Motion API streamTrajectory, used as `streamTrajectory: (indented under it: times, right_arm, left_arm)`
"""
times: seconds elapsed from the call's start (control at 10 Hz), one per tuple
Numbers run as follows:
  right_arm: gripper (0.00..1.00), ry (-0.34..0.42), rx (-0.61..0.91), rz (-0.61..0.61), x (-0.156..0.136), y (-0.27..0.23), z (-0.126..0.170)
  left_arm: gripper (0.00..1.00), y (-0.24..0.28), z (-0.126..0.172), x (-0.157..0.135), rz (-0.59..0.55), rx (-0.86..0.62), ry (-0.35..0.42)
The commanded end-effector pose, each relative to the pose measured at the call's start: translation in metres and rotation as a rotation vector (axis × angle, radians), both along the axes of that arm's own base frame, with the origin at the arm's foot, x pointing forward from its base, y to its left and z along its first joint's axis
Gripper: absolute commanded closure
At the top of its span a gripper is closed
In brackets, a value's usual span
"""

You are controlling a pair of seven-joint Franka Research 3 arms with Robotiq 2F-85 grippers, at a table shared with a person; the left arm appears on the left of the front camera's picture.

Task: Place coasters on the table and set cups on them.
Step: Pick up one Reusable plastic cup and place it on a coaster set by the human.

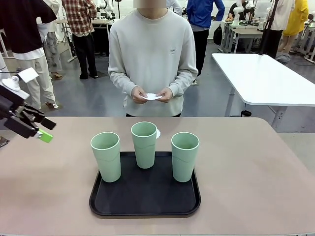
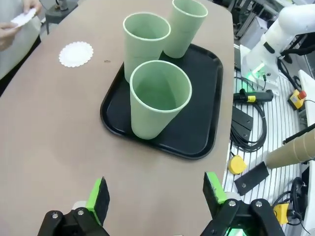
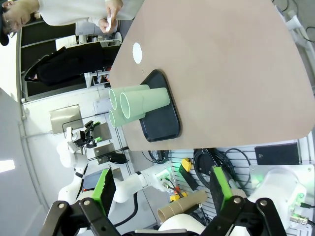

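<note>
**Crowded cups, one coaster down**

The left gripper, black with green pads, hovers with its jaws wide apart and empty over the large beige-tan table, left of the tray. The right gripper is likewise spread and empty, hanging high and well back from the table edge.

Three tall pale mint-green plastic cups stand upright and close together on the black rounded tray. One round white lacy paper coaster lies on the table just beyond the tray, behind the middle cup. The person's hands hold more white paper coasters at waist height.

The chief risk is probably tipping: the cups are tall, light and tapered, so a wide jaw closing on the nearest one could nudge its neighbour over. A smooth tapered wall may also slip in the pads. The thin coaster could slide or crumple if a cup lands off centre. A reach toward it might meet the person's hands coming down.

A small mark on the chest of the person's pale grey sweatshirt is too small to read. Cups and tray appear to carry no writing.
</note>
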State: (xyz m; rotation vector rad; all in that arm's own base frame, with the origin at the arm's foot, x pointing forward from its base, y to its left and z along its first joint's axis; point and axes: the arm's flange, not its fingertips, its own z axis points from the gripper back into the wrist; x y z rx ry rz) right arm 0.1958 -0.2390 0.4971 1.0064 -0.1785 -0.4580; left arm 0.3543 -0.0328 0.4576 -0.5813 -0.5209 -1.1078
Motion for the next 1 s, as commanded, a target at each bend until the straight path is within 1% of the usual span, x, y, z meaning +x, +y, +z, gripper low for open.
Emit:
streamTrajectory:
  times: [0.0, 0.1, 0.6, 0.7, 0.8, 0.9]
  right_arm:
    - [0.0, -0.015, 0.015, 0.008, 0.0, 0.001, -0.001]
    - [0.0, -0.015, 0.015, 0.008, 0.0, 0.001, -0.001]
    - [0.0, -0.015, 0.015, 0.008, 0.0, 0.001, -0.001]
    - [0.0, -0.015, 0.015, 0.008, 0.0, 0.001, -0.001]
    - [0.0, -0.015, 0.015, 0.008, 0.0, 0.001, -0.001]
    - [0.0, -0.015, 0.015, 0.008, 0.0, 0.001, -0.001]
  left_arm:
    - [0.0, -0.006, -0.011, 0.014, 0.028, 0.066, 0.059]
    - [0.0, 0.0, 0.0, 0.0, 0.0, 0.0, 0.0]
    - [0.0, -0.001, -0.001, 0.003, 0.01, 0.01, -0.001]
    - [0.0, 0.002, -0.016, 0.035, -0.008, -0.029, 0.013]
    - [0.0, 0.002, -0.03, 0.062, -0.077, -0.095, -0.001]
    - [0.0, 0.003, -0.043, 0.074, -0.162, -0.242, -0.032]
